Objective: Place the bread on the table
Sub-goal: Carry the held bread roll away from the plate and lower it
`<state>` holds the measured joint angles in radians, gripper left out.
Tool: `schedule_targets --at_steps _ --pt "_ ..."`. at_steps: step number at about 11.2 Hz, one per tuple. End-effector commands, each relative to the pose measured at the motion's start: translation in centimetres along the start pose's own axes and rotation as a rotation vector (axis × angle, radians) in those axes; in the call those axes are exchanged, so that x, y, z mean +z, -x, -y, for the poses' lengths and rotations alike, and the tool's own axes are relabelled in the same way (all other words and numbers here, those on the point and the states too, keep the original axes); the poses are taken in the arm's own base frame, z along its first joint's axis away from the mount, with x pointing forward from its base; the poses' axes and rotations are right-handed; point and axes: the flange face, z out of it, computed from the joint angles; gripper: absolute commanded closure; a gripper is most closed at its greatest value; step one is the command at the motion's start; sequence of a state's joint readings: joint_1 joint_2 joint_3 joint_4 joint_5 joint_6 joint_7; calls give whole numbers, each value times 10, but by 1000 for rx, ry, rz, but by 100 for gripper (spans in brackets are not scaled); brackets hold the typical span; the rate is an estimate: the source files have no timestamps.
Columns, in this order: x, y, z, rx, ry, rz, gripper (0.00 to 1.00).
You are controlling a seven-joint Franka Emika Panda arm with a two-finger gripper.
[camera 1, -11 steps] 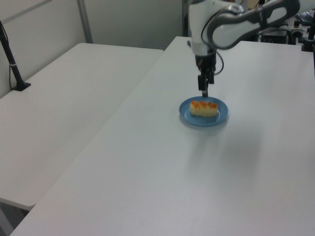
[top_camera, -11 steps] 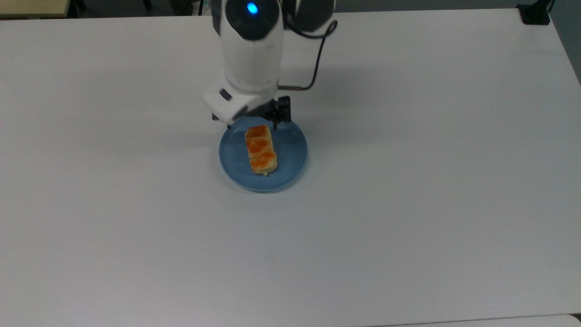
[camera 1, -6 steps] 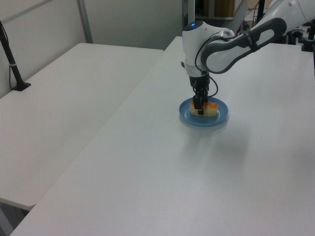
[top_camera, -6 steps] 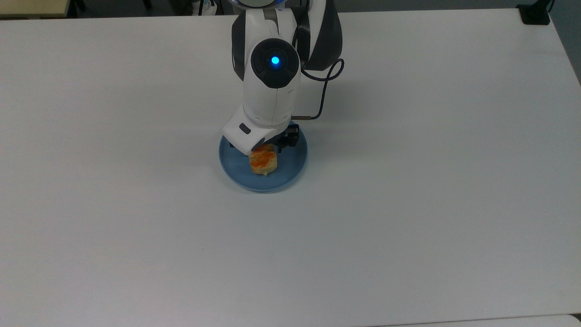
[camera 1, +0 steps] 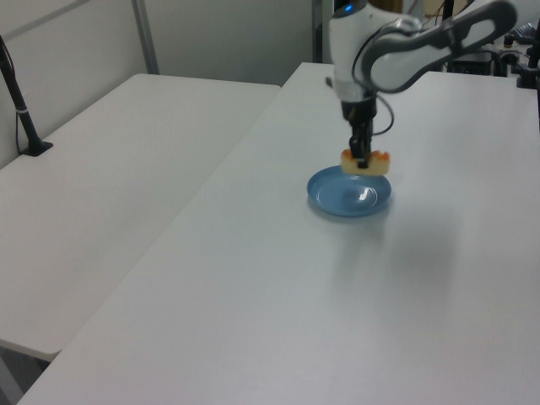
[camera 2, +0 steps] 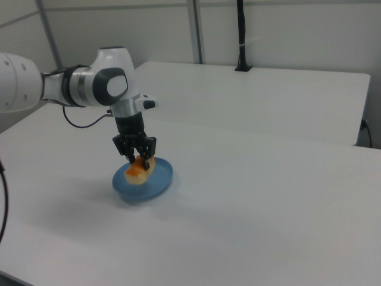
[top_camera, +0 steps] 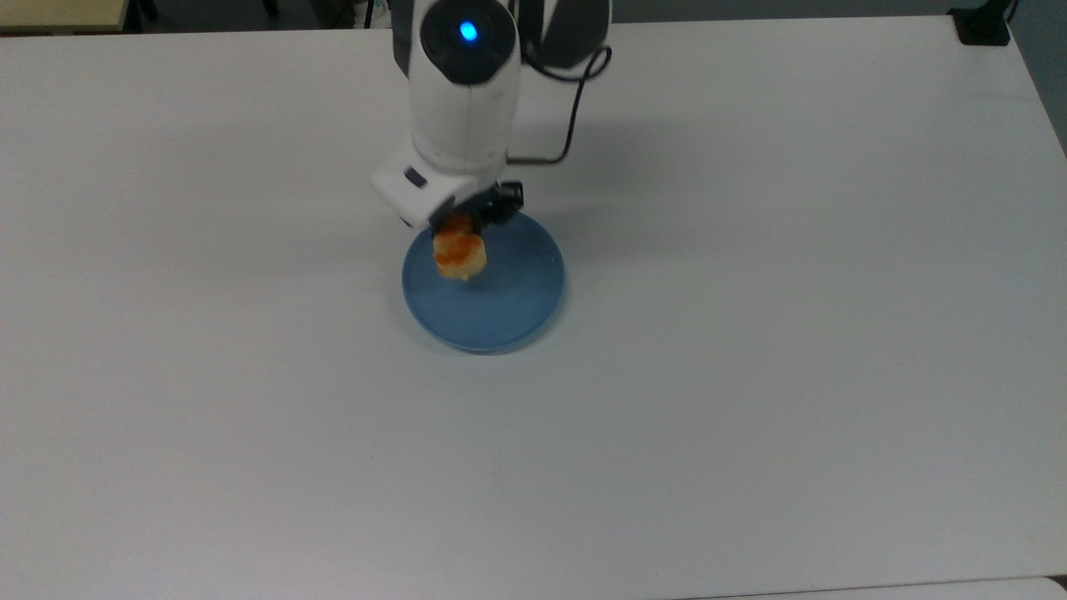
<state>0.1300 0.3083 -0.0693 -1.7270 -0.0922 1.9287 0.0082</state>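
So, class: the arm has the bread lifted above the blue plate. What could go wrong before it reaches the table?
1. The gripper pinches the bread across its narrow middle, so the loaf could tilt or slip out mid-carry.
2. The bread hangs low over the blue plate; moving sideways may clip the rim and shift it on the table.

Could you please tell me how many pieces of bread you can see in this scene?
1. The bread is held in the gripper, lifted just above the blue plate on the table.

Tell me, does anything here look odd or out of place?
Nothing stands out. The end effector holds the bread level above the blue plate, on a plain white table.
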Motion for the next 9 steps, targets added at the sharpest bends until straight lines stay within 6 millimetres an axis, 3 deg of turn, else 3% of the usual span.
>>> schedule_targets --at_steps 1,2,4,6,7,9 --pt "-8 84 -19 -8 -30 71 53" --pt "0 104 -19 -11 -35 92 53" --pt "8 123 -41 -13 -49 110 53" --pt "21 126 -80 -22 -51 122 53" --pt "37 122 -90 -28 -39 135 53" --pt "78 107 -91 -63 12 167 53"
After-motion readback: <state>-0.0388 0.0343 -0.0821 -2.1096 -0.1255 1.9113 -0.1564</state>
